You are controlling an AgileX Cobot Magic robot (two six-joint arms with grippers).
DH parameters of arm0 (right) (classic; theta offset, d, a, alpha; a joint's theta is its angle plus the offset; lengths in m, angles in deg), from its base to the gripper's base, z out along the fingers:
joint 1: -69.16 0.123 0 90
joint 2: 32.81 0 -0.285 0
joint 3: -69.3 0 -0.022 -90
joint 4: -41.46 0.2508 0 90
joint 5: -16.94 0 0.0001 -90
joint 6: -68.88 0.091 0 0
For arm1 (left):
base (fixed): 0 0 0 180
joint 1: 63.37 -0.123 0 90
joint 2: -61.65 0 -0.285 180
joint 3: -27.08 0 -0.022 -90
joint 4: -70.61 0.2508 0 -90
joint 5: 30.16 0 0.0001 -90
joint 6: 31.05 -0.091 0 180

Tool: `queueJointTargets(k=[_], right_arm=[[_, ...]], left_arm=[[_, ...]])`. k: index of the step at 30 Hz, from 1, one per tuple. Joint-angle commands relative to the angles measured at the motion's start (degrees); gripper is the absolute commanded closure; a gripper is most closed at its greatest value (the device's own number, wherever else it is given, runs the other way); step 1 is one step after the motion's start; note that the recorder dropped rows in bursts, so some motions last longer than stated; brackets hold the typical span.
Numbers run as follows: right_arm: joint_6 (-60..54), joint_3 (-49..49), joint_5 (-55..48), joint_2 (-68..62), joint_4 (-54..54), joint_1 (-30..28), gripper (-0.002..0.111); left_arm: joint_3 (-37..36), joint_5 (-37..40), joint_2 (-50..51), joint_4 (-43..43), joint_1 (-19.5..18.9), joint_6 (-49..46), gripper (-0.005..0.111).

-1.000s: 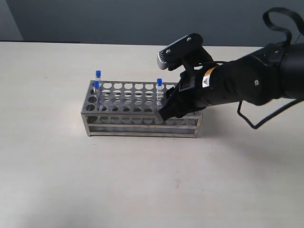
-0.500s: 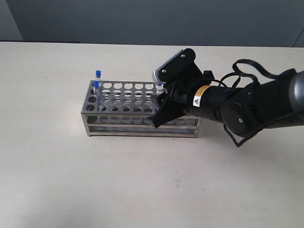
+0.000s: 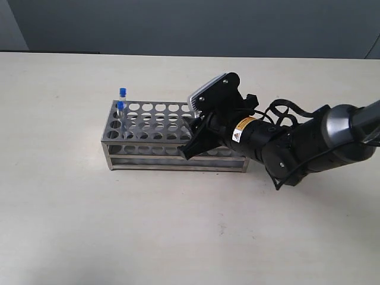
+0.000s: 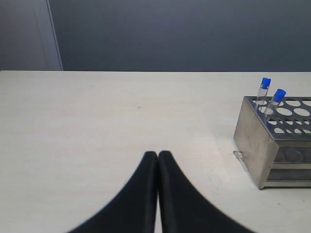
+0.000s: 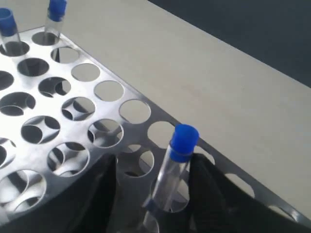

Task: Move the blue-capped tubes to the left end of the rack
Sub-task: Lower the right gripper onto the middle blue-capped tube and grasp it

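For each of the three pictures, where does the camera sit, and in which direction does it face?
Exterior: raised, off the arms, looking down at the rack from its long side; right arm and right gripper show.
Left wrist: low, facing the rack's end; shut left gripper shows.
Right wrist: close over the rack's top; open fingers flank one tube.
Shared: all three show the two end tubes.

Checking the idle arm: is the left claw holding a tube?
No, the left claw is shut with nothing between its tips, apart from the rack.
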Motion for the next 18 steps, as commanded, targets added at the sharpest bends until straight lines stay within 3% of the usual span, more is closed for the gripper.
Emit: queueJointTargets(k=[1, 10, 18], right_arm=[[-0.03, 0.76, 0.85, -0.05, -0.19, -0.29, 0.062], [1.01, 1.75, 2.61, -0.33, -0.04, -0.29, 0.064], [1.33, 5.75, -0.67, -2.77, 0.29, -0.29, 0.087]], left_arm=[[0.18, -0.35, -0.2, 0.03, 0.36, 0.03, 0.106], [0.18, -0.35, -0.2, 0.03, 0.36, 0.03, 0.106], [0.18, -0.35, -0.2, 0.03, 0.36, 0.03, 0.106]])
